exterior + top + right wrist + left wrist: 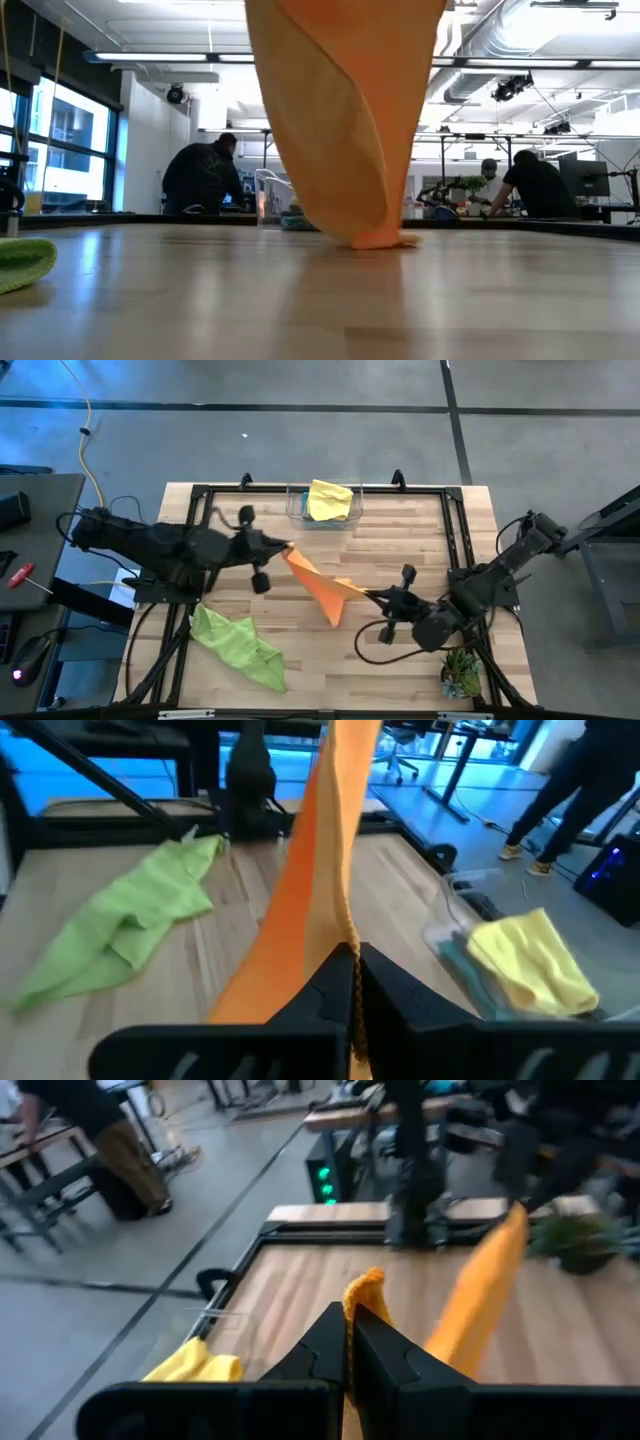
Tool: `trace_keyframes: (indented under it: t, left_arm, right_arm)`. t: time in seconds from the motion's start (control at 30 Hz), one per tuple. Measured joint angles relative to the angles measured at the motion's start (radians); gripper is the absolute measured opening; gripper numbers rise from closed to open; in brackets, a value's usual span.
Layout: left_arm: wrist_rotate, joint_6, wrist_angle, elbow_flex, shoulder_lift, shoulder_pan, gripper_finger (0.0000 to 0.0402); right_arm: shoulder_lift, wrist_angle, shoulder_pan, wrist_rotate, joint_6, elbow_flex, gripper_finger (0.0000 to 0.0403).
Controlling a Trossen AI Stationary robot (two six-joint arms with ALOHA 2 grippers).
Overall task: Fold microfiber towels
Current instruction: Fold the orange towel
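Note:
An orange towel hangs between my two grippers over the middle of the table. In the low view its lowest fold reaches down to the tabletop. My left gripper is shut on the towel's left end and my right gripper is shut on its right end. A lime green towel lies crumpled on the table at the near left. A yellow towel lies in the clear bin at the far edge. My left gripper pinches a corner of the orange towel between its two fingers; a bit of cloth sticks up past the fingertips. The fingers point nearly level, from the table's left. From there the towel runs off toward the other arm. My right gripper pinches the orange towel's edge between its two shut fingers, coming nearly level from the table's right. One layer or several, I cannot tell. The cloth runs away from the fingers toward the left arm and sags below.
A small green spiky plant stands at the near right corner. A black frame runs around the tabletop. Bare wood lies between the green towel and the plant. People work at benches in the room beyond.

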Motion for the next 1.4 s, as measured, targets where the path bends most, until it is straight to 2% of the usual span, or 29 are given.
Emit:
trace_keyframes:
  t: [0.23, 0.4, 0.57, 0.73, 0.83, 0.93, 1.1, 1.23, 1.4]
  left_arm:
    - [-0.134, -0.022, -0.003, 0.000, -0.077, -0.212, 0.0000]
    - [-0.203, -0.023, 0.030, 0.000, -0.103, -0.321, 0.0000]
    - [-0.215, -0.007, 0.120, 0.000, -0.106, -0.419, 0.0000]
    - [-0.251, -0.015, 0.155, 0.000, -0.105, -0.517, 0.0000]
    - [-0.328, -0.047, 0.133, 0.000, -0.104, -0.554, 0.0000]
    - [-0.399, -0.140, 0.025, 0.000, -0.104, -0.548, 0.0000]
    - [-0.406, -0.389, -0.207, -0.061, -0.104, -0.406, 0.0000]
    - [-0.356, -0.439, -0.224, -0.187, -0.142, -0.265, 0.0000]
    - [-0.277, -0.441, -0.112, -0.386, -0.179, -0.105, 0.0000]
  right_arm:
    - [0.044, -0.311, 0.065, -0.006, 0.040, 0.296, 0.0000]
    - [0.086, -0.480, 0.090, -0.003, 0.040, 0.494, 0.0000]
    - [0.111, -0.566, 0.103, 0.000, 0.069, 0.648, 0.0000]
    - [0.121, -0.619, 0.119, -0.035, 0.169, 0.719, 0.0000]
    - [0.121, -0.684, 0.119, -0.054, 0.269, 0.720, 0.0000]
    - [0.121, -0.807, 0.095, -0.072, 0.412, 0.694, 0.0000]
    - [0.104, -0.995, -0.013, -0.124, 0.624, 0.568, 0.0000]
    - [0.035, -0.916, -0.143, -0.199, 0.565, 0.396, 0.0000]
    - [-0.071, -0.619, -0.336, -0.355, 0.340, 0.129, 0.0000]
